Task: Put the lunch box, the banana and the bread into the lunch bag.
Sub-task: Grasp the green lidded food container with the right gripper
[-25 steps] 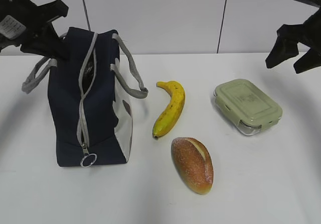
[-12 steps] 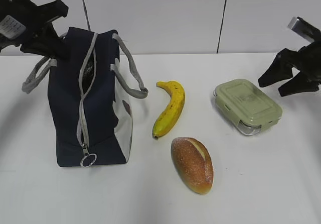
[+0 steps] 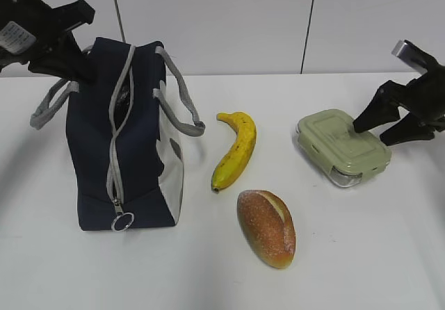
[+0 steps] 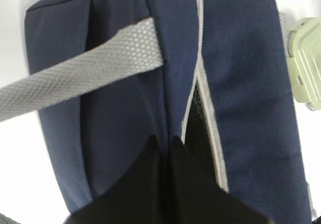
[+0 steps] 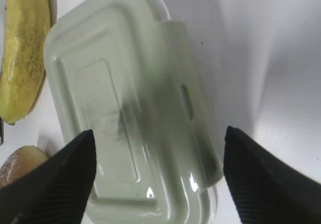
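Exterior view: the lunch bag [image 3: 125,136] stands on the white bench [image 3: 348,254] at the left, its zipper partly undone along the top. Just right of it lies the banana [image 3: 236,150], with the bread [image 3: 267,228] nearer the camera and the lunch box [image 3: 343,147] further right, all apart from one another. The left gripper [image 3: 73,67] sits against the bag's far top corner, its arm reaching in from the upper left. The right gripper [image 3: 389,122] hangs tilted over the box's right end with its jaws apart.

Left wrist view: only here do the left jaws show pressed together, at the bag's top seam [image 4: 190,128] beside the zipper gap, next to a grey strap [image 4: 85,73].

Right wrist view: the wide-spread jaws straddle the box lid without touching it; the banana and bread peek in at the left.
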You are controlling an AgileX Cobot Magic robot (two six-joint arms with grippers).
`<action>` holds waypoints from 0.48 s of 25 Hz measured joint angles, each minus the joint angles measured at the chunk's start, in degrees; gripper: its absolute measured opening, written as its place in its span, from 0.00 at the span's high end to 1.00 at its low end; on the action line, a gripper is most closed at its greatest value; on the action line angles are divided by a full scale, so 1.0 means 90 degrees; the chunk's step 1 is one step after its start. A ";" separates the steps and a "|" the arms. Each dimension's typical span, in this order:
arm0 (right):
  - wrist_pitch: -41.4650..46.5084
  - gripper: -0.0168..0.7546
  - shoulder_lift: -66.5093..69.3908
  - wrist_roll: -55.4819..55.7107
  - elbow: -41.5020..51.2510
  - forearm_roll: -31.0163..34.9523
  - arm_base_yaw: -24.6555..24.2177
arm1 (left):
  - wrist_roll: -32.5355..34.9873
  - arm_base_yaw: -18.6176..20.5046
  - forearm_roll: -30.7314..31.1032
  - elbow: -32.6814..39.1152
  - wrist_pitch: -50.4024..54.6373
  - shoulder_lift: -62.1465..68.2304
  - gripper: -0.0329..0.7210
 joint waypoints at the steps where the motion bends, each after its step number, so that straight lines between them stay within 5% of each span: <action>1: 0.0000 0.22 0.0024 -0.0003 0.0000 0.0049 0.0000 | 0.0005 0.0000 0.0000 0.0000 0.0000 0.0000 0.96; 12: 0.0180 0.22 0.0025 -0.0093 -0.0010 0.0312 0.0000 | 0.0021 0.0000 0.0000 0.0000 0.0000 0.0000 0.96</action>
